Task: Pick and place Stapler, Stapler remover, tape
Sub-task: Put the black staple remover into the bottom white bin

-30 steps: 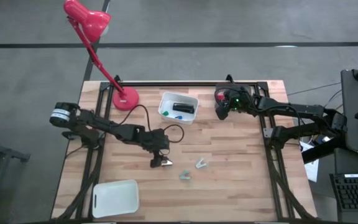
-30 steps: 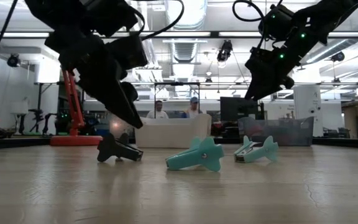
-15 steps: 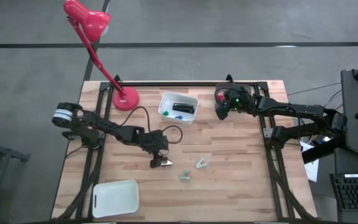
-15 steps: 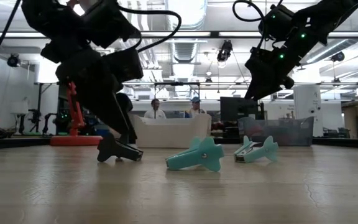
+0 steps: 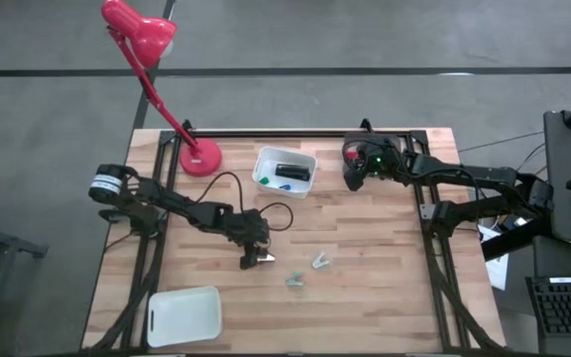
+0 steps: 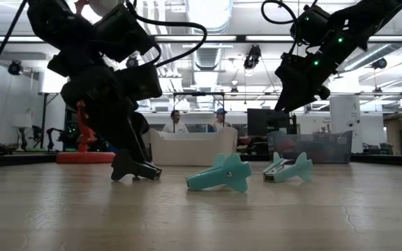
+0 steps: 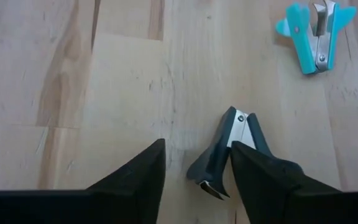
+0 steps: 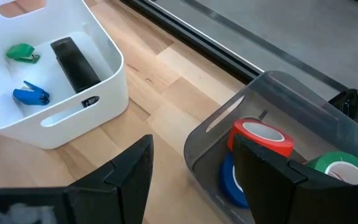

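A dark staple remover (image 7: pixel 225 152) lies on its side on the wooden table. My left gripper (image 7: pixel 196 149) is open and low over it (image 5: pixel 264 260), one finger on each side. Two teal staple removers (image 5: pixel 295 281) (image 5: pixel 320 261) lie to its right. The dark stapler (image 8: pixel 74 62) lies in the white bin (image 5: pixel 266 157) beside small green and blue pieces. My right gripper (image 8: pixel 192 142) hangs open above a clear grey bin (image 8: pixel 216 134) holding red (image 8: pixel 260 137), blue (image 8: pixel 232 180) and green (image 8: pixel 337 168) tape. Pink tape is hidden. My left gripper comes from above, slanting, with the dark staple remover's handle end (image 7: pixel 213 168) between its open fingers. One finger (image 7: pixel 260 171) overlaps the remover's side in the wrist view. Whether it touches, I cannot tell. The remover rests on the table.
A red desk lamp (image 5: pixel 201 157) stands at the far left. A white lid (image 5: pixel 183 315) lies at the near left corner. People stand behind a counter beyond the far edge (image 6: pixel 176 124).
My left gripper has come down and slightly toward the table's left, closing in over the dark staple remover. The remover and the teal ones have stayed in place. The right arm has kept still.
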Robot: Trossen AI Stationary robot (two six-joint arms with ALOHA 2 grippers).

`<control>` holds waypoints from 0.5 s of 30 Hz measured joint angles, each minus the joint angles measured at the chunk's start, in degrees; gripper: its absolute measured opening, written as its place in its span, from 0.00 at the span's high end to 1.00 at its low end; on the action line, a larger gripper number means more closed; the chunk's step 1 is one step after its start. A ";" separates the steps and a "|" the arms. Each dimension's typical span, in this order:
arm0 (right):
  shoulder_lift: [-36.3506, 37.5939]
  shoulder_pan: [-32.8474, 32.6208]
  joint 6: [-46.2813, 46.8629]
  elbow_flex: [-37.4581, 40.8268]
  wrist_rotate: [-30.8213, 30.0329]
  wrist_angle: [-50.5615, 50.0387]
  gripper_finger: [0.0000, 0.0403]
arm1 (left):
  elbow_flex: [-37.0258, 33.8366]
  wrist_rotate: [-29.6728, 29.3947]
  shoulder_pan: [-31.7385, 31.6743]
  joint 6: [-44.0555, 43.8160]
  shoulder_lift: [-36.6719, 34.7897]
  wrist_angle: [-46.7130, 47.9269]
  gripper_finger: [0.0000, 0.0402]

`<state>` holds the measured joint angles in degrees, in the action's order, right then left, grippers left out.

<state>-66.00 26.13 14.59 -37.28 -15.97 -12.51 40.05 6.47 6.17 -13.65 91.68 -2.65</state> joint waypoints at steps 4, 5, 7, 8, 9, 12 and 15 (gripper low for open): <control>0.00 0.00 0.00 0.00 0.00 0.00 0.48 | 0.00 -0.01 -0.04 0.04 0.00 0.04 0.60; 0.00 -0.02 0.00 0.00 0.00 0.00 0.48 | 0.00 0.00 -0.04 0.04 0.00 0.01 0.62; 0.00 0.00 0.00 0.02 0.00 0.00 0.48 | 0.02 0.03 -0.04 0.04 0.00 0.01 0.65; 0.00 0.00 0.00 0.02 0.00 0.00 0.48 | 0.04 0.03 -0.04 0.05 0.00 0.01 0.67; 0.00 -0.01 0.00 0.02 0.01 0.00 0.48 | 0.04 0.05 -0.04 0.07 0.00 0.01 0.69; 0.00 -0.01 0.00 0.02 0.02 -0.02 0.48 | 0.04 0.05 -0.04 0.07 0.00 0.02 0.75; 0.00 0.00 0.00 0.02 0.01 -0.02 0.48 | 0.08 0.28 -0.04 0.11 0.00 0.01 0.81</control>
<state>-66.00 26.12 14.59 -37.26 -15.95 -12.53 40.13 6.75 6.13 -13.54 91.68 -2.63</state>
